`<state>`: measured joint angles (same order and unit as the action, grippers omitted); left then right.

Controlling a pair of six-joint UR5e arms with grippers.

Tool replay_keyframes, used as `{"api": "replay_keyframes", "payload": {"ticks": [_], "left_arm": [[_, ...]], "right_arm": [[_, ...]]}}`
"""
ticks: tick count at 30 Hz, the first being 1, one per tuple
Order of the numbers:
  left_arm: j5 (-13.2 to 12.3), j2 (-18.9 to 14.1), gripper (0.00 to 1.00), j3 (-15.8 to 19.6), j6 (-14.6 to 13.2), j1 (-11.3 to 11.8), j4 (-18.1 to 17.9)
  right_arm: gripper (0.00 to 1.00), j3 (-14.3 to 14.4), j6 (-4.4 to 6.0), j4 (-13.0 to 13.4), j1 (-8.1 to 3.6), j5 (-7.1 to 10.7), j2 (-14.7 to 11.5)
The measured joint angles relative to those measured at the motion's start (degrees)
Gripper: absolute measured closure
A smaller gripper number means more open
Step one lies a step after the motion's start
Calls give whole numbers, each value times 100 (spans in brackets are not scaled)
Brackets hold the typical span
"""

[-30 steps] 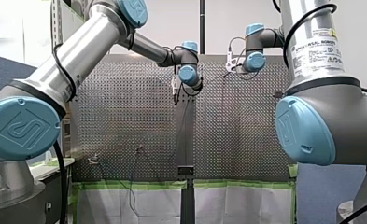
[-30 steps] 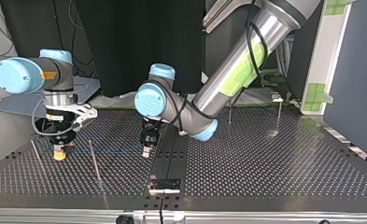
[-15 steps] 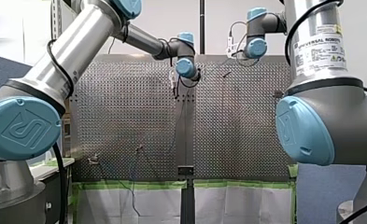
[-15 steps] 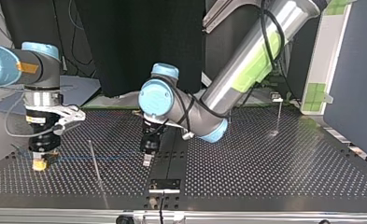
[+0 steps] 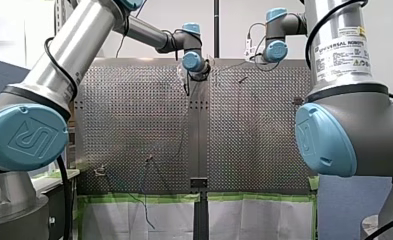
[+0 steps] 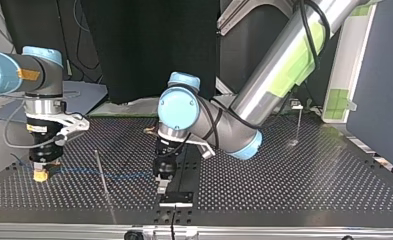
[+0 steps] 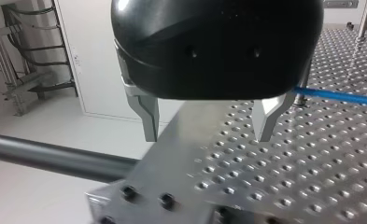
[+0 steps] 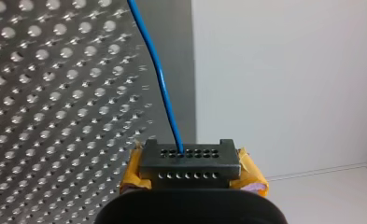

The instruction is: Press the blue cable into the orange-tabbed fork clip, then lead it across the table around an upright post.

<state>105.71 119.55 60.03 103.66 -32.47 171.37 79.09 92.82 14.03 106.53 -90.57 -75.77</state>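
**Leading the blue cable (image 6: 124, 174) across; clip step unconfirmed**

Pinching the cable in my right gripper (image 8: 188, 156), yellow pads (image 8: 252, 175) apart with a grey perforated block between them, low at the top view's left. Strung rightward past the upright post (image 6: 102, 172) to just beside my left gripper (image 7: 207, 135), fingers spread, empty. Cannot make out the fork clip. Next, by judgement: wrapping the line round the post without slack.

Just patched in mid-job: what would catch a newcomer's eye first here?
The blue cable first: it runs low over the table from my right gripper, holding it at the top view's left, toward the middle. There my left gripper hangs open and empty, the cable passing beside one finger.
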Motion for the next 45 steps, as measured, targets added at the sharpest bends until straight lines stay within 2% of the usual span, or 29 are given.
{"api": "replay_keyframes", "payload": {"ticks": [8, 14, 21, 30, 35, 45], "left_arm": [[-123, 429, 2, -404, 27, 117, 406], [-173, 696, 2, -536, 31, 188, 505], [-259, 758, 2, -526, 50, 219, 504], [-369, 839, 2, -505, 133, 237, 510], [-338, 986, 2, -497, 131, 252, 526], [-305, 1019, 2, -495, 126, 257, 524]], "right_arm": [[100, -128, 36, 5, -76, 11, 61], [100, -169, 60, 5, -148, 11, 118], [100, -170, 66, 2, -217, 8, 288], [100, -167, 111, -1, -299, 5, 342], [100, -159, 121, -10, -314, 4, 431], [100, -38, 124, -8, -311, -43, 663]]}}
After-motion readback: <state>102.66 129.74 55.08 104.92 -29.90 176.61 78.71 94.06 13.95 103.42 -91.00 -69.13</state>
